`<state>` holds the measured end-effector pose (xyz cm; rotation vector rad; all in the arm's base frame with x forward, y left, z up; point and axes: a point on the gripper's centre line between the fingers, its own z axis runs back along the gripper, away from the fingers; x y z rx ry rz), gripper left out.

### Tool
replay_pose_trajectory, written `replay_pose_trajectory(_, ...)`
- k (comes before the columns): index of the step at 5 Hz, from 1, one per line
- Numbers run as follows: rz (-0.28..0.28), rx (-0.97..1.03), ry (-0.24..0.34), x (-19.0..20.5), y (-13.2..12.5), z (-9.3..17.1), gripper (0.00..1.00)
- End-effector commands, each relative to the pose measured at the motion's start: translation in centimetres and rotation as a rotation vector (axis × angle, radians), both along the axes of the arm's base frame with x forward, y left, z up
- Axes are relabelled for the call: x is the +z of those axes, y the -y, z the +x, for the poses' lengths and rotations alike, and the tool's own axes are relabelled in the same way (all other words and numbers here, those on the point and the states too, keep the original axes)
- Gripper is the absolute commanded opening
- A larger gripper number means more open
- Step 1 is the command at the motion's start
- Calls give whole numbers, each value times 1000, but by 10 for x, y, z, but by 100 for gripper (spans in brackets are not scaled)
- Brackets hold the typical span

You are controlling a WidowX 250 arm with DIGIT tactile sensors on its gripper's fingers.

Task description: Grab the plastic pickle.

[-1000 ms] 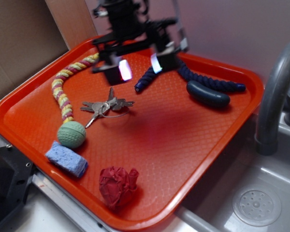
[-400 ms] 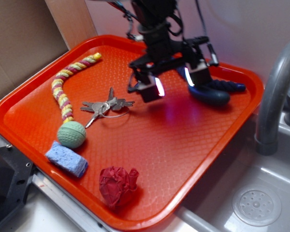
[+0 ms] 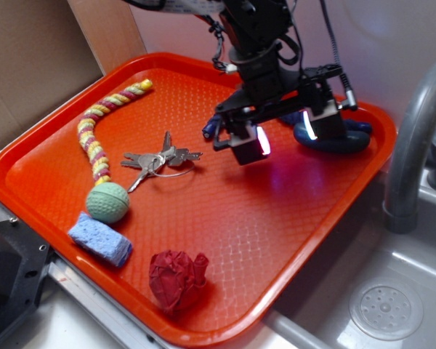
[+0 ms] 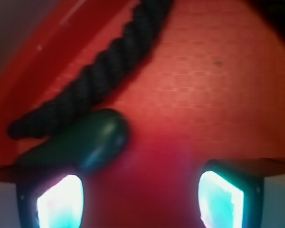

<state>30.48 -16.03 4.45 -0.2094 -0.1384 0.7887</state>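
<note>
The plastic pickle (image 3: 343,142) is a smooth dark teal-grey sausage lying on the orange tray (image 3: 276,240) at its far right, mostly behind my right finger in the exterior view. In the wrist view the pickle (image 4: 88,142) lies just ahead of my left finger, apart from it. My gripper (image 3: 283,141) hovers low over the tray just left of the pickle, open, with only bare tray between the glowing pads (image 4: 218,199). The gripper (image 4: 140,199) holds nothing.
A navy braided rope (image 4: 99,78) runs behind the pickle, its end showing left of the arm (image 3: 209,129). Keys (image 3: 156,160), a yellow-pink rope (image 3: 94,138), a green ball (image 3: 107,201), a blue sponge (image 3: 99,239) and red crumpled paper (image 3: 177,278) lie on the tray. A grey faucet (image 3: 407,160) and sink stand at right.
My gripper has travelled right and slightly forward across the tray, from above the keys and rope end to beside the pickle, staying open. The pickle on the tray has moved a little to the right.
</note>
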Motion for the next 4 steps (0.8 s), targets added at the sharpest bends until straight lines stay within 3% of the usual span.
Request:
replay_pose_trajectory(1, -64, 127, 139, 40, -6, 8, 100)
replay_pose_trajectory(2, -51, 116, 93, 26, 0, 23, 100)
replay_pose_trajectory(3, -49, 124, 103, 29, 4, 26, 100)
replay_pose_trajectory(4, -27, 132, 61, 18, 5, 37, 100)
